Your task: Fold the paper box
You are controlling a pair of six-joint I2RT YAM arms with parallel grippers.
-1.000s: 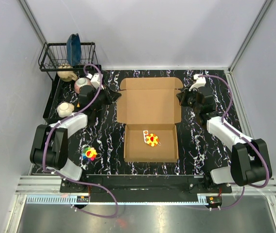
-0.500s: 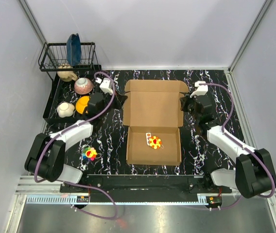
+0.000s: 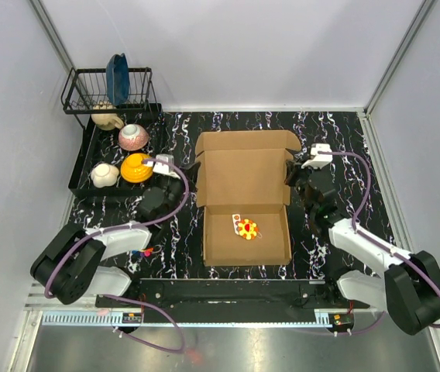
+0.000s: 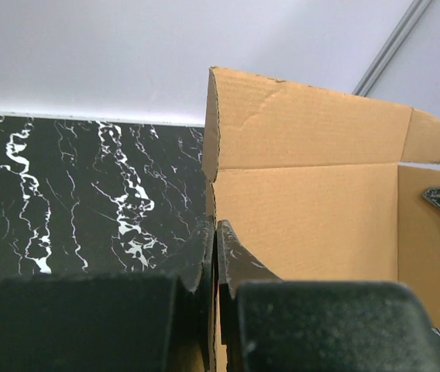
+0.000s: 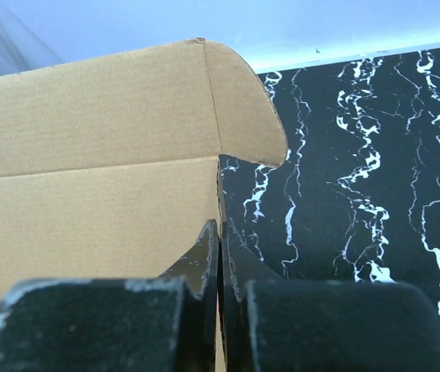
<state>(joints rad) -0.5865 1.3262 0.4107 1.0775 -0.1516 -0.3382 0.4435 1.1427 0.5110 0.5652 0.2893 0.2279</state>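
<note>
The paper box [image 3: 243, 174] of brown cardboard lies in the middle of the black marbled table, its lid panel tilted up from the base. My left gripper [image 3: 192, 177] is shut on the lid's left edge. In the left wrist view the gripper [image 4: 214, 236] pinches the thin edge of the box [image 4: 305, 209], with the lid's inside facing right. My right gripper [image 3: 292, 175] is shut on the lid's right edge. In the right wrist view the gripper [image 5: 220, 232] clamps that edge below the rounded corner flap of the box [image 5: 88, 194].
A red and yellow flower toy [image 3: 244, 227] lies in the box base. A black tray [image 3: 80, 186] at the left holds a pink bowl [image 3: 132, 137], an orange bowl [image 3: 136, 167] and a white bowl [image 3: 104, 174]. A wire rack [image 3: 108, 89] stands behind. A colourful toy [image 3: 144, 252] lies under the left arm.
My left gripper closed on the lid's left edge. Both grippers drew toward the near side with the box, and the lid panel stayed raised.
</note>
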